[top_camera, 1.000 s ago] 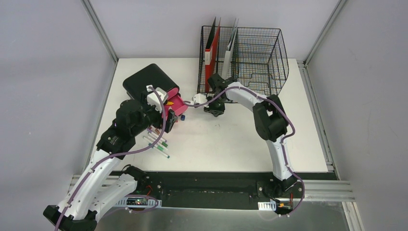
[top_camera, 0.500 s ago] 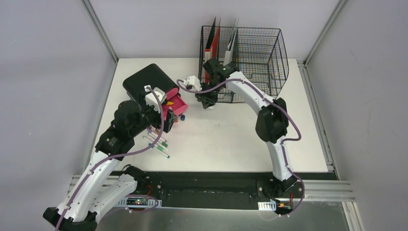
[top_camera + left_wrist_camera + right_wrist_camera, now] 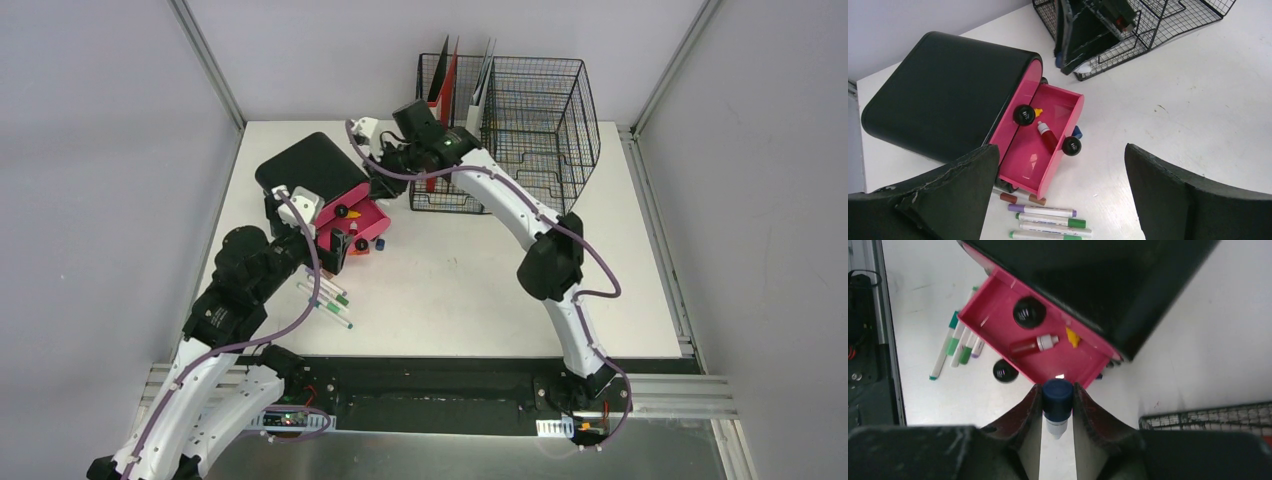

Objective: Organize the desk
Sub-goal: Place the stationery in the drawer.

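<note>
Dropping early is the risk: the right tool (image 3: 1057,390) clenches a dark-blue bottle (image 3: 1057,399) beside the rim of the pink drawer (image 3: 993,322), at ten o'clock on the table (image 3: 480,290), so it may bounce out; the left tool (image 3: 1060,150) hangs released.

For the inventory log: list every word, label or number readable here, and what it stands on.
No text is readable in any view.
The markers beside the pink drawer: no print legible.
The dark-blue bottle in the right hand: no marking visible.
</note>
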